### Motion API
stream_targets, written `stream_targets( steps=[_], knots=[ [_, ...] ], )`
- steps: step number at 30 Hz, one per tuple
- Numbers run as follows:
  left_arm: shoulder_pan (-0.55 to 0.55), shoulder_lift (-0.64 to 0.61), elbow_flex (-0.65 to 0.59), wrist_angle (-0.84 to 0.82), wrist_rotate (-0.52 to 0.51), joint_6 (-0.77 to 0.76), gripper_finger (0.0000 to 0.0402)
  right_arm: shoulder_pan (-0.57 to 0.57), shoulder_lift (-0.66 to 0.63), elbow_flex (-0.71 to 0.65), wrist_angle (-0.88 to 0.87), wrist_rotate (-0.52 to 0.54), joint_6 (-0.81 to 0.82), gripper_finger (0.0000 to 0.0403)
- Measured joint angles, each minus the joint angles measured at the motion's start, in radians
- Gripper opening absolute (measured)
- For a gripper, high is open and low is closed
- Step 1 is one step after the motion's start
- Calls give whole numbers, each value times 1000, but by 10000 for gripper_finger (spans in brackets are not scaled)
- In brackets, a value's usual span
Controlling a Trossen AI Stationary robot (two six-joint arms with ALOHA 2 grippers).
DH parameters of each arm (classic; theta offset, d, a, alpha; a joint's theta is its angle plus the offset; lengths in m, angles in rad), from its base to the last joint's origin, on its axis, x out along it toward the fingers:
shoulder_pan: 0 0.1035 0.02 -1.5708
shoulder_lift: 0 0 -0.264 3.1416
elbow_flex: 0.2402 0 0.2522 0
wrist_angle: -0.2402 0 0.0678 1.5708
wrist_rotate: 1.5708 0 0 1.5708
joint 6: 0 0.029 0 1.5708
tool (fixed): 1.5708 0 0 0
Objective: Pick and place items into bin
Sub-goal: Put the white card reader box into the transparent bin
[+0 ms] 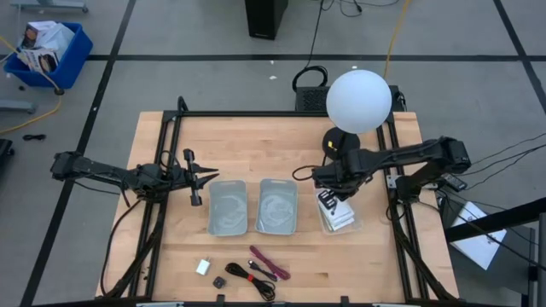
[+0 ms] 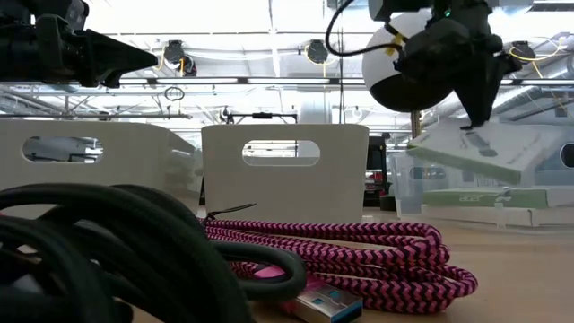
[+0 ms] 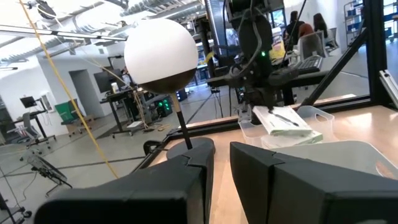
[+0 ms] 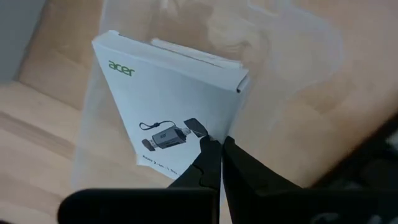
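Note:
White printed boxes (image 1: 335, 213) lie stacked in a clear tray (image 1: 351, 225) on the table's right; the top one (image 4: 168, 106) rests tilted on the others. My right gripper (image 1: 328, 183) hangs over it, shut, with its tips (image 4: 221, 144) at the box's edge. My left gripper (image 1: 209, 176) waits partly open in the air left of the two grey bins. Along the near edge lie a white block (image 1: 202, 267), a tiny black piece (image 1: 219, 280), a coiled black cable (image 1: 249, 275) and a dark-red cable (image 1: 269, 262). My right gripper points down from above at the top box's edge (image 4: 233, 87). I cannot tell whether its shut fingertips (image 2: 479, 118) touch the box. Nothing shows between the fingers.
Two grey bins (image 1: 227, 206) (image 1: 277, 206) stand side by side mid-table. The white globe lamp (image 1: 358, 101) rises on its dark base behind the right gripper. A black frame runs along the table's left, right and far sides. Bare wood lies between the bins and the near-edge items.

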Motion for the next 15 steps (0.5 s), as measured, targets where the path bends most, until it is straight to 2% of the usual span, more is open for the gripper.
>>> stream_targets(
  steps=[5,15],
  knots=[
    [0,0,0,0,0,0,63,1,0,-75,71,-49,9,0],
    [0,0,0,0,0,0,63,1,0,-138,86,-97,10,0]
  ],
)
